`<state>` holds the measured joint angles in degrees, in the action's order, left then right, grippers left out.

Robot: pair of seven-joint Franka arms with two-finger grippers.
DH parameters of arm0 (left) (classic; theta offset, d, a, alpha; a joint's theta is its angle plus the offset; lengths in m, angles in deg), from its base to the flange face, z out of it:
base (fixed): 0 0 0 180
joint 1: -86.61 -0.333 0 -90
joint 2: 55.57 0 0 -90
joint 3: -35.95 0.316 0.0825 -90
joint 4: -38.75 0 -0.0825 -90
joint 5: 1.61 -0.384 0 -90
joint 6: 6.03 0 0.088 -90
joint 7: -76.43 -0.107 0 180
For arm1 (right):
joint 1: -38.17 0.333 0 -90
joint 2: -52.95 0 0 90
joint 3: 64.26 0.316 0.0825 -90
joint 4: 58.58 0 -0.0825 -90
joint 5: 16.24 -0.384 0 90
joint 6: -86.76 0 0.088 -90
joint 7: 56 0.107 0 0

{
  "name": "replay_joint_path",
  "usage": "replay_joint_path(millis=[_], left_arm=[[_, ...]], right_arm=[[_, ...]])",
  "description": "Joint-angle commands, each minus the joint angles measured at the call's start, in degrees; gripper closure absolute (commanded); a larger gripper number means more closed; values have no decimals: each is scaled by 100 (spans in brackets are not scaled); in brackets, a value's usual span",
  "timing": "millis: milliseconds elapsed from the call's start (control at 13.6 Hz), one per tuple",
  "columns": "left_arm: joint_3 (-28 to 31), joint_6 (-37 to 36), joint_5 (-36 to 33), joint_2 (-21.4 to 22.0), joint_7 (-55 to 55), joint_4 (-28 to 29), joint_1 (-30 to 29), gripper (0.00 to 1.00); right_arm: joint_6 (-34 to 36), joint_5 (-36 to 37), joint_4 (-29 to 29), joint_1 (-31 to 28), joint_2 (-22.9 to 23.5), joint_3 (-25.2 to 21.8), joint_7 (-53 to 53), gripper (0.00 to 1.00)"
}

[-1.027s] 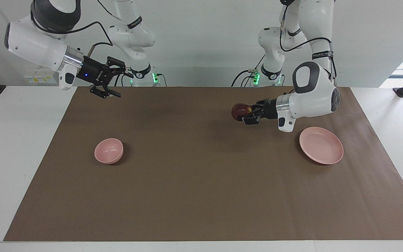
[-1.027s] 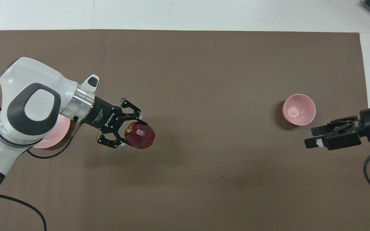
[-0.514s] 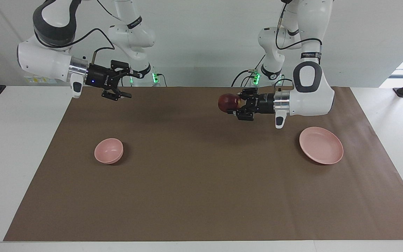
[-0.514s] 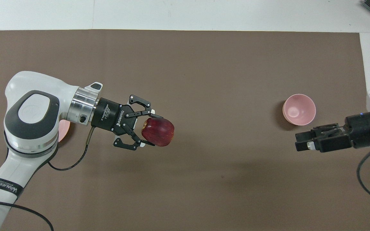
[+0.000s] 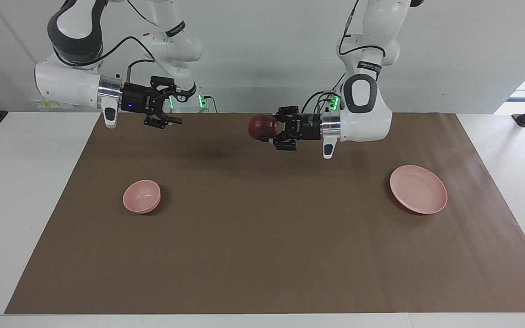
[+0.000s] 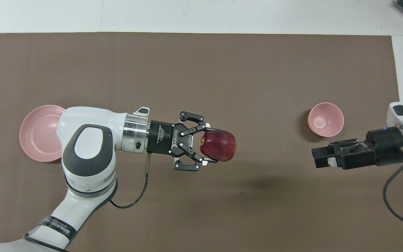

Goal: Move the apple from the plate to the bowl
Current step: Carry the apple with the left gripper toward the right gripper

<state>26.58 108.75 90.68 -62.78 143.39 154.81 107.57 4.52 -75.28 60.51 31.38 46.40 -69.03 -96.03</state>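
Since a second ago: left pincer (image 5: 269, 132) (image 6: 205, 146) carried off from beside plate (image 5: 419, 195) (image 6: 39, 138) toward middle of counter (image 5: 262, 255) (image 6: 201, 70), apple (image 5: 262, 126) (image 6: 218, 145) with it; right pincer (image 5: 167, 106) (image 6: 322, 157) shifted inward from right arm's end, now level and pointing toward the apple. Now: left pincer closed on apple, held sideways, up in the air over bare brown mat (image 5: 262, 218) (image 6: 201, 87) around mid-counter, shadow on mat below. Apple dark red, yellowish patch toward the fingers. Plate bare, flat on mat at left arm's end, well apart from apple. Bowl (image 5: 141, 196) (image 6: 326, 119) upright on mat toward right arm's end, nothing inside. Right pincer raised over mat near bowl, holding nothing, fingers apart with a gap showing in facing view. Clear gap between the two pincers; apple between plate and bowl, nearer bowl's rim. Cable looping from left wrist.
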Motion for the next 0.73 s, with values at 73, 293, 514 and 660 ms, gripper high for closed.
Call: replay_joint_path(millis=[73,293,514,660], left_arm=[[-458,1106,807,184,309,102,278,100],[-846,1397,1027,167,309,-30,278,100],[-1294,1880,1036,140,309,-171,278,100],[-1383,1995,1071,36,300,-320,269,100]], right_arm=[[-204,-142,211,152,-153,19,-93,0],[-249,-134,281,170,-171,28,116,0],[-459,-134,255,363,-153,37,1082,0],[-425,-142,246,442,-136,46,1496,0]])
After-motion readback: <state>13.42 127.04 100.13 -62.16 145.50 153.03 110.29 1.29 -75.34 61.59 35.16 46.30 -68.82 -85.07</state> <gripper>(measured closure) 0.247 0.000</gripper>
